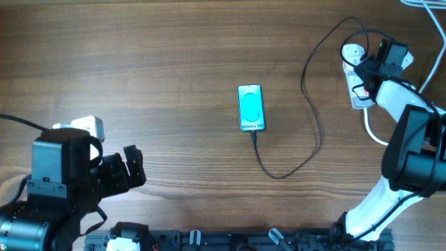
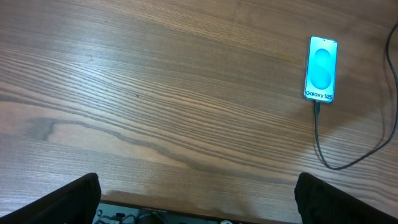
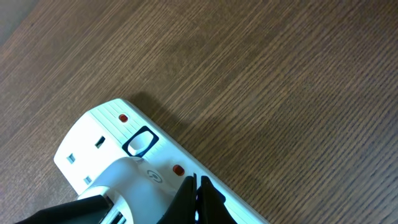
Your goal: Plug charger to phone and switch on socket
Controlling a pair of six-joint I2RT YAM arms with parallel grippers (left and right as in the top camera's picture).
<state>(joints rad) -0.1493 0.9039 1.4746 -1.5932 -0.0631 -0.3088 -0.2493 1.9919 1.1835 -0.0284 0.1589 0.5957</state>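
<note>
Overhead view puts the phone (image 1: 251, 107) near the middle of the table (image 1: 139, 63), lying flat with its turquoise screen up. Its long axis runs top to bottom of the frame, with the "Galaxy" strip at the lower end. The charger (image 1: 317, 132) meets that lower end, then loops right and climbs toward the socket (image 1: 355, 80) in the upper right of the frame, so the plugging-in looks done (the left wrist view also shows the tip seated against the phone's edge). I judge the step in hand to be switching on the socket.

The socket's long axis runs roughly top to bottom overhead, and diagonally from upper left to lower right in the right wrist view. The right gripper (image 3: 198, 190) is closed with nothing between its fingers. Its tips are poised over the socket's face, just beside a small red dot (image 3: 178, 168) and the white plug (image 3: 134, 186); whether they touch the plastic I cannot tell. A rocker switch (image 3: 140, 142) sits up and left of the tips. The next move calls for a short, firm push with the closed tips onto the rocker that serves the fitted plug, without nudging the socket sideways.

The left gripper (image 1: 132, 167) hangs wide open and empty at the lower left, well apart from everything.
</note>
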